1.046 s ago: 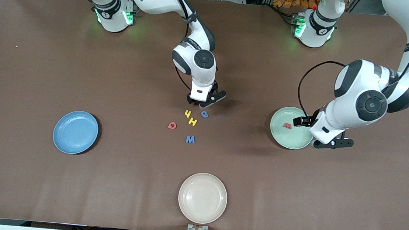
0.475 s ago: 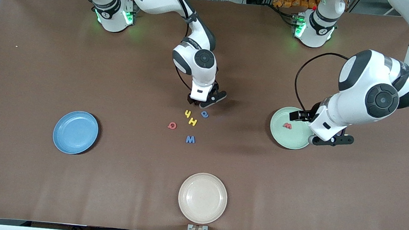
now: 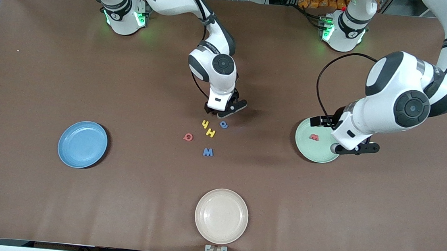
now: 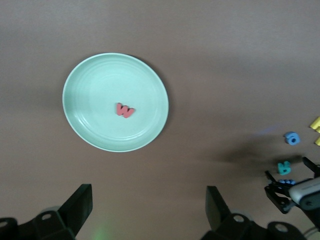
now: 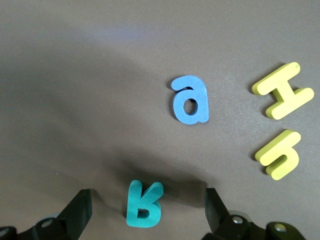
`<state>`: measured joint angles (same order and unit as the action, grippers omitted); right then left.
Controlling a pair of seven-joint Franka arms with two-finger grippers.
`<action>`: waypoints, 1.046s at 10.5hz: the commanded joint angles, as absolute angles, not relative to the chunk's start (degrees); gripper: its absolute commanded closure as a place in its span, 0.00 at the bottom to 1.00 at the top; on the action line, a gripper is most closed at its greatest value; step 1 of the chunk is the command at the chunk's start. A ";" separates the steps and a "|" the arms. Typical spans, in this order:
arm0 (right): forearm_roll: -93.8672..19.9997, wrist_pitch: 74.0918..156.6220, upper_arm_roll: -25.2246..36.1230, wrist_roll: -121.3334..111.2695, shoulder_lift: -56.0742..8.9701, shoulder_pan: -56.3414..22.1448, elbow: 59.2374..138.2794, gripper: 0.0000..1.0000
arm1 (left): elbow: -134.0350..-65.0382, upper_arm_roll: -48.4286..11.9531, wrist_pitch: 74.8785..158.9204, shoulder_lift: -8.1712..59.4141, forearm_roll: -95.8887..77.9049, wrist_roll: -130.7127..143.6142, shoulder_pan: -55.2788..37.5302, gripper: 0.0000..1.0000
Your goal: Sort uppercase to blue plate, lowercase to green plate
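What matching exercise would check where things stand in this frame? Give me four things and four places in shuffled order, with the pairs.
Things:
1. red w
2. teal R
3. blue W
4. cream plate

Places:
A. on the bare table, between the open fingers of the right tool
B. nearest the front camera of all, with nothing on it
C. on the green plate, under the open left tool
D. on the table, the loose letter nearest the front camera

Pairs: 1-C, 2-A, 3-D, 4-B
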<state>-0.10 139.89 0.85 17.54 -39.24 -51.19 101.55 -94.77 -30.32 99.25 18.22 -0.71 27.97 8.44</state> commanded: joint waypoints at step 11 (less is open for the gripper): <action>0.09 139.48 1.14 19.60 -38.76 -51.33 101.69 1.00 | -86.75 -30.41 97.73 18.54 -4.74 31.38 7.12 0.00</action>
<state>-0.19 139.79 0.65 18.59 -38.67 -51.26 101.25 -87.07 -30.54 97.33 18.10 -3.08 30.45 7.16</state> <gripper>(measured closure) 0.714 0.000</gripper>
